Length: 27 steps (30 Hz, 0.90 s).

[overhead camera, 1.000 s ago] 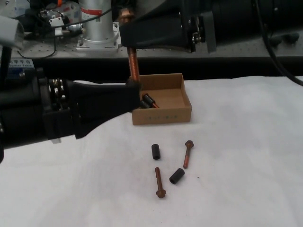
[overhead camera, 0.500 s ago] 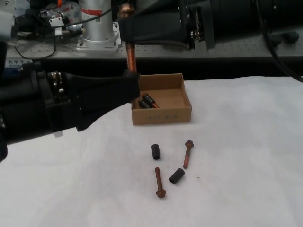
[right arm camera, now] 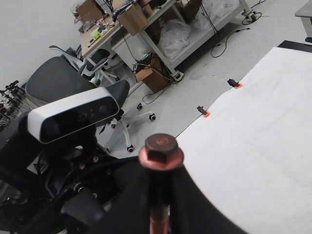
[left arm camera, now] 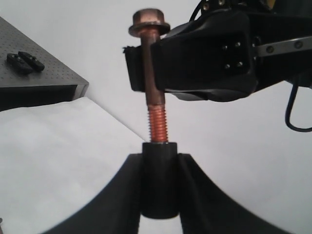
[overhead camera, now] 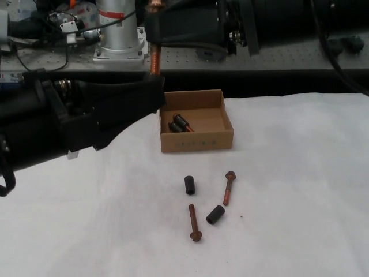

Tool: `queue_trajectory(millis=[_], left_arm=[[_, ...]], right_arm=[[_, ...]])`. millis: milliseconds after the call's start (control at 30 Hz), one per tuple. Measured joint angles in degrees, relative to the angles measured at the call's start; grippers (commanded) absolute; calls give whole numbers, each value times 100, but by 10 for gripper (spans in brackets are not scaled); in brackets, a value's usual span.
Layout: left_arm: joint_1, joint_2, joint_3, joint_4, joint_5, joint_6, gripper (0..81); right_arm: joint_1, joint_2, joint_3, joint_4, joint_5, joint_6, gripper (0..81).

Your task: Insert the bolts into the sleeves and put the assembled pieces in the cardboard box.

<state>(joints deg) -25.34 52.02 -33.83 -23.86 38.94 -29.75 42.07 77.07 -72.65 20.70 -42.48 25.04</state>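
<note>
In the left wrist view my left gripper (left arm camera: pixel 159 163) is shut on a black sleeve (left arm camera: pixel 159 185), held upright. My right gripper (left arm camera: pixel 148 68) is shut on a copper bolt (left arm camera: pixel 155 122) that hangs head up, its threaded tip at the sleeve's top opening. In the high view both grippers meet above the back left corner of the cardboard box (overhead camera: pixel 199 140), left gripper (overhead camera: pixel 157 92) below right gripper (overhead camera: pixel 151 32). Assembled pieces (overhead camera: pixel 179 124) lie in the box. Two loose sleeves (overhead camera: pixel 189 185) (overhead camera: pixel 215 214) and two loose bolts (overhead camera: pixel 229 187) (overhead camera: pixel 194 222) lie on the white cloth.
A metal bench with a silver post (overhead camera: pixel 118 26) and cables runs behind the cloth. The left arm's black body (overhead camera: pixel 52 127) covers the cloth's left side. Open cloth lies to the right of the box and in front of the loose parts.
Both grippers have moved only slightly, still holding the sleeve and the bolt above the box's corner. The loose parts on the cloth have not moved.
</note>
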Motion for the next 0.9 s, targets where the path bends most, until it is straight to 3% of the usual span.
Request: queue_trajectory(millis=[900], left_arm=[[0, 0, 22, -385, -59, 0, 6]], right_arm=[[0, 0, 0, 303, -393, 4, 29]])
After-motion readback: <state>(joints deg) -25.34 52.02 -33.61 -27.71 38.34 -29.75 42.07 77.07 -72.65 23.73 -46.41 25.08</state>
